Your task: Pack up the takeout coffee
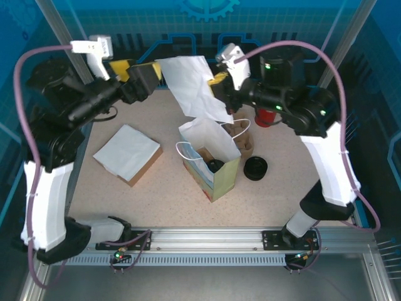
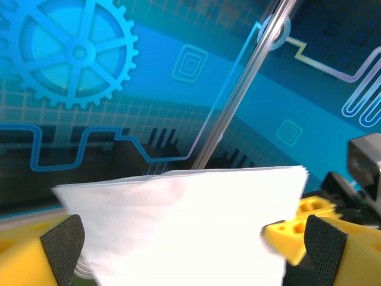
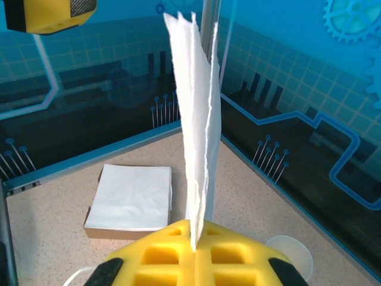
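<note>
A white napkin (image 1: 191, 81) hangs in the air above the back of the table. My right gripper (image 1: 219, 84) is shut on its right edge; in the right wrist view the sheet (image 3: 196, 119) rises on edge out of the closed yellow jaws (image 3: 195, 238). My left gripper (image 1: 141, 78) is open at the napkin's left side. In the left wrist view the napkin (image 2: 190, 226) lies between the spread pads (image 2: 62, 247) without being pinched. A green paper bag (image 1: 213, 179) stands open mid-table, and a black lid (image 1: 215, 166), likely the takeout coffee's, shows inside.
A napkin stack (image 1: 128, 152) on a brown box lies left of the bag, also in the right wrist view (image 3: 134, 196). Lidless cups (image 1: 241, 135) stand behind the bag, a loose black lid (image 1: 255, 168) to its right, and a red object (image 1: 266, 116) at the back right.
</note>
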You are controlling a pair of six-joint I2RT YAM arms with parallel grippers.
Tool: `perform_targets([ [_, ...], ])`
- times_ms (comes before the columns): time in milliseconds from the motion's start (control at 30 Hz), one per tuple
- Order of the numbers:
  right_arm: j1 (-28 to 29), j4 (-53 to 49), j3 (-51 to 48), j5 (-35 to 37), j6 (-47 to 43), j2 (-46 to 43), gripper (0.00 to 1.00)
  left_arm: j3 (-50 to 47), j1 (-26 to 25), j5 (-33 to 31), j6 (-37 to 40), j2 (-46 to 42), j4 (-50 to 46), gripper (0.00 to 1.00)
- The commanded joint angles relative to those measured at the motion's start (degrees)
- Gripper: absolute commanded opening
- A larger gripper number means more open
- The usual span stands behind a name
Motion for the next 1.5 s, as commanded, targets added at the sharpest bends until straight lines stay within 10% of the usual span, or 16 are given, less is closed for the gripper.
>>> perform_targets([
  [0,0.09,-5.62,-2.1,-1.25,-2.18,-4.9,0.0,-4.75,-0.37,-4.56,2.42,-3.86,0.97,0.99],
  [533,0.09,-6.22,-22.34,0.09,2.34,-13.75,0.0,-25.64,-0.25,-16.73,2.57,-16.48,-5.85,0.99],
  [1467,4.64,-19.12,-17.54,5.65,12.05,6.07,0.0,-26.96,-0.28,-16.16,2.97,-14.25,-6.84,0.99],
])
